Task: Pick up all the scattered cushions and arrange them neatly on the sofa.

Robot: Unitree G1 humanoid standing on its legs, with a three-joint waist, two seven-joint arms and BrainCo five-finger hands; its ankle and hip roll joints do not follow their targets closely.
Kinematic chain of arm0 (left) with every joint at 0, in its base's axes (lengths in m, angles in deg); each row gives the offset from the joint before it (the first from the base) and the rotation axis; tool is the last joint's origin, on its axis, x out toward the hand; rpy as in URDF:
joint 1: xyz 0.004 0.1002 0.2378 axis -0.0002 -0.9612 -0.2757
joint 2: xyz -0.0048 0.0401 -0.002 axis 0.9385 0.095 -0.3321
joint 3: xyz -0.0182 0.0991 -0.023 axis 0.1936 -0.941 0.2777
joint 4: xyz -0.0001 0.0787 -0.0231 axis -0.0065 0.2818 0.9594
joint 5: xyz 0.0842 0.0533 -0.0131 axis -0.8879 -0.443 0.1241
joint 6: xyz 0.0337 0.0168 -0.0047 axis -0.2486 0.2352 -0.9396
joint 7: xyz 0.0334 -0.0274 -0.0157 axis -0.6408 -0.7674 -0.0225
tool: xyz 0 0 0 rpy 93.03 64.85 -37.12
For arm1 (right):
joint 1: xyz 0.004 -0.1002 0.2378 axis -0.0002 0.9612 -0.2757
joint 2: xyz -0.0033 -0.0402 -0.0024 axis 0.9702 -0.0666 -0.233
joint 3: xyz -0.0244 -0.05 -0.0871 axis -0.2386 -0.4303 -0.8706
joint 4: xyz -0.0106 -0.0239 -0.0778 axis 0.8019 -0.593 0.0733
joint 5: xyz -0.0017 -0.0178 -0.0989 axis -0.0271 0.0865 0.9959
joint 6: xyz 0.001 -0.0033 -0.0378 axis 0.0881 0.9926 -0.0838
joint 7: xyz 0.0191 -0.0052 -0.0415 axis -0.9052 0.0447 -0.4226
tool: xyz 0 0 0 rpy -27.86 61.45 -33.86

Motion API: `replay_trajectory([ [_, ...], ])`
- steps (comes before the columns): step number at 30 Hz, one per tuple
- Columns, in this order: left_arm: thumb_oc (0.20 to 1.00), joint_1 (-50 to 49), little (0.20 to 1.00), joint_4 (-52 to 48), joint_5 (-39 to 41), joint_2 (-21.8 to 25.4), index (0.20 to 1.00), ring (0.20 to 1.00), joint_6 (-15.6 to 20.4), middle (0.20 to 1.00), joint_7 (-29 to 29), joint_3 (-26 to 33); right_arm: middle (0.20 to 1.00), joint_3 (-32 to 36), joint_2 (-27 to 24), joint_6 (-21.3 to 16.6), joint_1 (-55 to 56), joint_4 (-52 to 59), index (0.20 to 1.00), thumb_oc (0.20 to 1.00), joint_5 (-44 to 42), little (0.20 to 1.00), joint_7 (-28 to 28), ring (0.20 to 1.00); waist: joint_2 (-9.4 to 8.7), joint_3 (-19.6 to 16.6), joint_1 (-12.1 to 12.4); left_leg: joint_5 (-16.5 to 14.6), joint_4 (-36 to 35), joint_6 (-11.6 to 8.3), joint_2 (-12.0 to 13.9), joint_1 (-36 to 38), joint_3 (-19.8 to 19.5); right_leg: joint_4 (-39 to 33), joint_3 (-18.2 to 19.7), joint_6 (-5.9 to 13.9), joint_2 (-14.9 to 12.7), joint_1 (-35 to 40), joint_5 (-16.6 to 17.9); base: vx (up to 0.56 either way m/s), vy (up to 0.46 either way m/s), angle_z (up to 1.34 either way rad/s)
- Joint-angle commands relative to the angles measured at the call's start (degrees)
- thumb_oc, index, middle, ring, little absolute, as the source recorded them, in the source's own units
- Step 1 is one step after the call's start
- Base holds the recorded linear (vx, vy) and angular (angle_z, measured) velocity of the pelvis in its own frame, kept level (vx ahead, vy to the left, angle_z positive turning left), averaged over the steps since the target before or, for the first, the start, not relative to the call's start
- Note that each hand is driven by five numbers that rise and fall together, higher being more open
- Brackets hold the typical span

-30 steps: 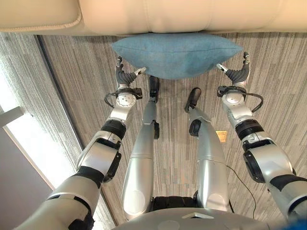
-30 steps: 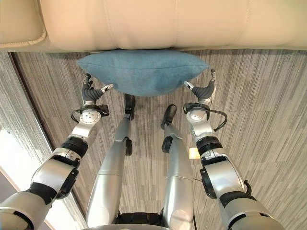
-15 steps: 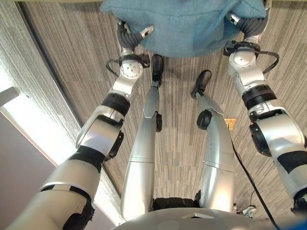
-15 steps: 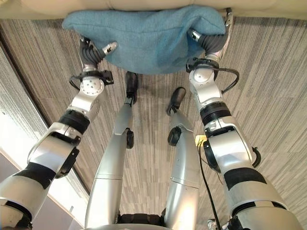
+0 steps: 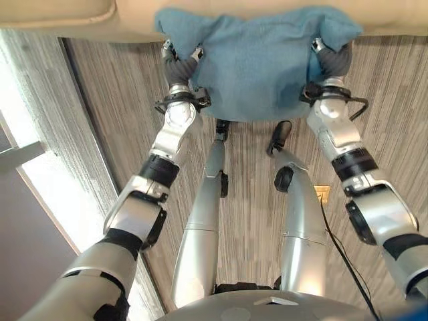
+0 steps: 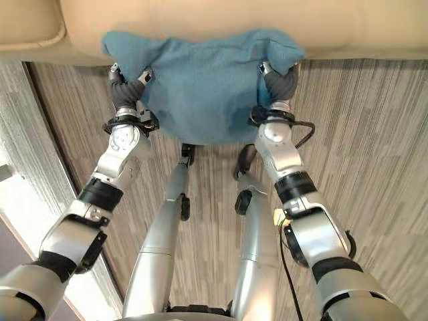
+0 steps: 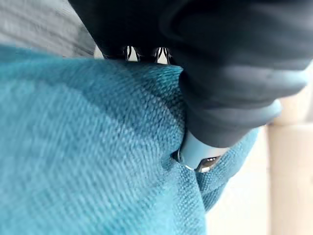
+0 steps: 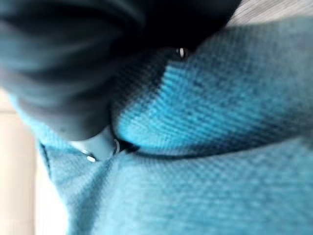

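Both of my hands now have hold of the one blue cushion [image 5: 257, 67], which hangs lifted off the striped grey floor [image 5: 114, 127] with its top edge against the front of the cream sofa [image 6: 200, 20] that runs across the far side. A second ago that cushion stood on its edge on the floor at the sofa's foot, my hands open on either side and apart from it; half a second ago they had closed in on its ends. It now sags in the middle and bunches up at both upper corners. My left hand [image 5: 179, 67] is clamped on the left end, thumb dug into the cloth, and my right hand [image 5: 330, 61] is clamped on the right end in the same way, thumb pressed into a fold.
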Motion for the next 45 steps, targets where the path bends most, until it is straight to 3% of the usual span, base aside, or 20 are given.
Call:
replay_trajectory([
  [1, 0.200, 4.0, 0.200, -4.3, -9.7, -1.6, 0.200, 0.200, 7.3, 0.200, -3.4, -1.9, 0.200, -1.8, 5.4, -8.9, -1.3, 5.6, 0.200, 0.200, 6.2, 0.200, -3.6, 0.200, -0.87, -6.8, -0.9, -13.9, 5.5, -2.26, -0.9, 4.8, -2.3, -17.2, 0.7, 10.46, -1.8, 10.1, 8.7, -0.12, -0.016, -0.02],
  [2, 0.200, 0.4, 0.200, -7.9, -11.5, -0.7, 0.200, 0.200, 7.5, 0.200, -3.9, -1.6, 0.200, -1.0, 4.6, -9.1, 1.5, 8.4, 0.200, 0.200, 7.6, 0.200, -4.2, 0.200, -0.78, -6.4, -0.8, -12.3, 5.1, -2.12, -1.1, 6.7, -1.8, -18.3, -0.3, 9.81, -2.0, 12.2, 10.3, -0.10, -0.021, -0.03],
  [4, 0.200, -3.8, 0.200, -11.6, -12.2, -0.5, 0.200, 0.200, 7.9, 0.200, -4.9, -1.3, 0.200, -0.2, 3.8, -9.1, 5.5, 12.7, 0.200, 0.200, 9.6, 0.200, -4.9, 0.200, -0.54, -6.3, -0.8, -12.3, 4.0, -2.25, -0.8, 10.9, -1.9, -19.3, -1.1, 9.76, -2.0, 16.6, 10.2, -0.03, -0.045, -0.02],
  [7, 0.200, -16.3, 0.200, -18.8, -14.2, 0.4, 0.200, 0.200, 8.7, 0.200, -6.9, -1.7, 0.200, 1.1, 3.9, -9.5, 18.7, 22.4, 0.200, 0.200, 12.1, 0.200, -7.6, 0.200, -0.57, -8.0, -0.9, -13.5, 1.9, -2.12, -0.1, 23.8, -1.7, -22.7, -2.9, 9.69, -1.9, 30.9, 9.4, 0.11, -0.044, 0.00],
  [12, 0.200, -33.3, 0.200, -24.7, -13.6, 2.9, 0.200, 0.200, 9.0, 0.200, -10.2, -0.7, 0.200, 3.7, 2.1, -8.5, 33.8, 30.1, 0.200, 0.200, 14.5, 0.200, -11.4, 0.200, -0.21, -13.3, -0.8, -15.7, -2.4, -1.15, 1.2, 41.6, -0.8, -31.2, -3.6, 10.10, 0.0, 51.5, 8.8, 0.22, 0.000, -0.05],
  [21, 0.200, -45.9, 0.200, -26.6, -12.9, 4.1, 0.200, 0.200, 7.0, 0.200, -13.2, 3.0, 0.200, 6.0, 2.9, -6.9, 44.2, 31.9, 0.200, 0.200, 13.6, 0.200, -16.2, 0.200, -0.70, -19.4, 0.2, -19.7, -4.1, 0.00, 0.8, 54.7, 0.3, -34.3, -3.4, 10.52, 0.7, 64.4, 6.9, 0.14, 0.065, -0.09],
  [24, 0.200, -47.3, 0.200, -27.0, -12.8, 4.5, 0.200, 0.200, 6.5, 0.200, -14.0, 3.2, 0.200, 6.2, 3.7, -6.9, 45.5, 32.5, 0.200, 0.200, 13.4, 0.200, -16.9, 0.200, -1.11, -19.3, 0.8, -21.2, -3.0, 1.12, -0.1, 55.9, -0.5, -32.9, -2.6, 10.99, 0.1, 65.0, 6.5, 0.08, 0.136, -0.13],
  [26, 0.200, -47.9, 0.200, -27.3, -12.6, 5.2, 0.200, 0.200, 6.3, 0.200, -14.5, 3.3, 0.200, 6.3, 4.4, -7.1, 45.7, 32.7, 0.200, 0.200, 13.6, 0.200, -17.3, 0.200, -0.93, -18.5, 0.9, -21.5, -2.5, 2.25, -0.6, 55.9, -0.7, -26.7, -1.2, 11.12, -0.7, 63.1, 6.2, 0.00, 0.211, -0.27],
  [27, 0.200, -47.3, 0.200, -27.2, -12.8, 6.1, 0.200, 0.200, 6.3, 0.200, -14.9, 3.2, 0.200, 6.0, 4.3, -7.2, 45.2, 33.4, 0.200, 0.200, 13.9, 0.200, -17.9, 0.200, -0.31, -17.2, 0.3, -21.5, -2.0, 3.39, -0.6, 55.8, -1.4, -19.2, 1.5, 10.93, 0.4, 59.0, 5.9, -0.01, 0.200, -0.30],
  [29, 0.200, -46.8, 0.200, -27.4, -13.3, 6.2, 0.200, 0.200, 6.2, 0.200, -15.1, 2.8, 0.200, 5.8, 4.4, -7.5, 44.9, 34.0, 0.200, 0.200, 14.1, 0.200, -18.1, 0.200, -0.34, -16.7, 0.2, -22.3, -1.5, 3.93, -0.8, 56.4, -1.3, -17.0, 2.2, 10.87, 1.3, 56.9, 5.7, 0.07, 0.094, -0.16],
  [30, 0.200, -46.6, 0.200, -27.7, -13.2, 5.9, 0.200, 0.200, 6.1, 0.200, -15.3, 2.1, 0.200, 5.3, 4.1, -7.6, 44.2, 33.9, 0.200, 0.200, 14.1, 0.200, -18.0, 0.200, -0.95, -16.5, 0.0, -23.0, -1.8, 4.14, -1.1, 57.4, -1.3, -20.4, 2.4, 10.17, 3.1, 55.7, 5.8, 0.13, -0.024, -0.11],
  [33, 0.200, -45.4, 0.200, -27.1, -12.8, 5.1, 0.200, 0.200, 6.0, 0.200, -15.3, 2.3, 0.200, 4.4, 3.0, -7.1, 42.9, 33.5, 0.200, 0.200, 13.3, 0.200, -18.1, 0.200, -1.69, -16.1, -0.5, -24.1, -2.2, 3.45, -1.1, 59.6, -1.8, -27.4, -0.4, 10.74, 4.2, 52.0, 9.7, 0.26, -0.160, -0.06],
  [36, 0.200, -46.5, 0.200, -27.5, -12.9, 4.5, 0.200, 0.200, 6.5, 0.200, -16.2, 2.3, 0.200, 4.9, 2.5, -7.3, 44.1, 33.6, 0.200, 0.200, 13.7, 0.200, -18.4, 0.200, -2.32, -16.8, -0.7, -25.1, -1.9, 2.69, -1.4, 60.4, -2.3, -31.4, -0.6, 10.00, 5.1, 55.2, 9.9, 0.19, -0.180, 0.15],
  [38, 0.200, -47.1, 0.200, -27.5, -11.8, 3.3, 0.200, 0.200, 6.7, 0.200, -16.6, 1.7, 0.200, 5.8, 1.7, -7.6, 45.0, 33.7, 0.200, 0.200, 13.4, 0.200, -18.3, 0.200, -2.18, -18.0, -1.0, -26.1, 0.1, 0.91, -0.2, 60.1, -2.5, -35.0, -1.4, 9.24, 6.1, 58.6, 9.9, 0.22, -0.259, 0.39],
  [40, 0.200, -46.0, 0.200, -27.1, -10.3, 2.7, 0.200, 0.200, 6.7, 0.200, -17.0, 0.6, 0.200, 7.0, 0.6, -7.9, 45.4, 33.9, 0.200, 0.200, 12.6, 0.200, -17.7, 0.200, -2.53, -16.9, -1.1, -25.5, 10.8, -1.86, 0.7, 54.4, -1.9, -36.7, -2.3, 7.63, 6.3, 61.5, 8.6, 0.10, -0.240, 0.55],
  [42, 0.200, -45.3, 0.200, -26.8, -9.9, 2.5, 0.200, 0.200, 6.7, 0.200, -17.2, 0.4, 0.200, 7.4, 0.3, -7.8, 45.3, 33.9, 0.200, 0.200, 12.5, 0.200, -17.4, 0.200, -2.74, -16.2, -1.2, -24.1, 14.9, -2.47, 1.0, 51.0, -1.9, -37.3, -2.8, 6.92, 6.3, 62.7, 7.8, 0.01, -0.091, 0.63],
  [45, 0.200, -44.6, 0.200, -26.4, -9.8, 2.4, 0.200, 0.200, 6.4, 0.200, -17.6, -0.4, 0.200, 8.0, 0.0, -7.8, 45.1, 33.8, 0.200, 0.200, 12.4, 0.200, -17.2, 0.200, -3.43, -16.0, -1.3, -24.0, 11.9, -1.80, 1.7, 47.9, 0.3, -38.0, -3.6, 6.87, 5.9, 63.5, 7.3, 0.05, -0.037, 0.01],
])
